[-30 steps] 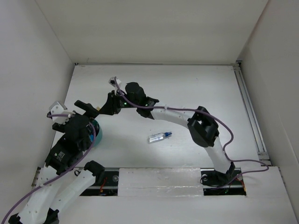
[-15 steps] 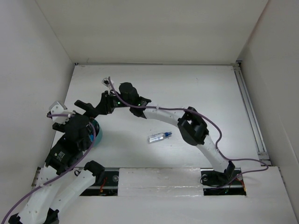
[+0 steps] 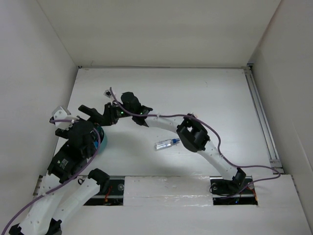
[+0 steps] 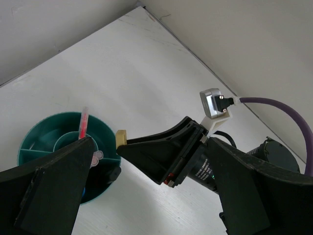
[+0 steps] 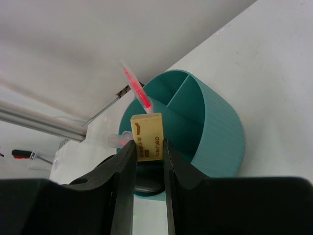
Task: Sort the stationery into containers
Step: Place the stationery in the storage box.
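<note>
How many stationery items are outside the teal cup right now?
2: the eraser, gripped in the right claw near the cup, and the blue-capped pen lying on the table. Others may be hidden.

We see a white table (image 3: 205,98), its top plain and flat. On it a round teal cup (image 3: 102,142) stands at the left side, and a clear pen (image 3: 167,143) with a blue cap lies flat near the middle, well apart from the cup.

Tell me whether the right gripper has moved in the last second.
Yes. The right gripper has shifted left, farther from the unmoved pen and closer to the teal cup.
</note>
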{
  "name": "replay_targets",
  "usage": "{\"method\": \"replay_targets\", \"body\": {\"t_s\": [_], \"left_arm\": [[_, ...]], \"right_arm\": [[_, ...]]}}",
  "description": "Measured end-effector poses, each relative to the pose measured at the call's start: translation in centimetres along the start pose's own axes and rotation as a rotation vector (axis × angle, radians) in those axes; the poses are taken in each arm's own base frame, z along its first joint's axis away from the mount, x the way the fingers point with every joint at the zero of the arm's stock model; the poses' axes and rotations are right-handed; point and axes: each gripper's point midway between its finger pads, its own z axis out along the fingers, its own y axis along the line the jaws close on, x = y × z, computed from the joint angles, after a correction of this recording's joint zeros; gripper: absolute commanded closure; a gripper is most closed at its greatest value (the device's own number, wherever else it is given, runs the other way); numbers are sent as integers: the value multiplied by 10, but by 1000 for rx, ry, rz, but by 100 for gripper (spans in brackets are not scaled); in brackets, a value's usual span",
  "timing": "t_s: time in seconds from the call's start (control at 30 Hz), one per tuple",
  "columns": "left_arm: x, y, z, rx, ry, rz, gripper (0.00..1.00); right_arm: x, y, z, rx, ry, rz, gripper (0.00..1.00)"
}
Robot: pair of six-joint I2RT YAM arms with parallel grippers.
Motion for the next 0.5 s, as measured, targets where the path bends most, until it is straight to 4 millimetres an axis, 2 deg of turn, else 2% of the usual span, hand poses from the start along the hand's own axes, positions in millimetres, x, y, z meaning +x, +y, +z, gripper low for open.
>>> {"method": "replay_targets", "body": {"t_s": [0.5], "left_arm": [[2, 1, 0, 6, 2, 8, 0]], "right_arm": [[-8, 16, 3, -68, 11, -21, 93]]}}
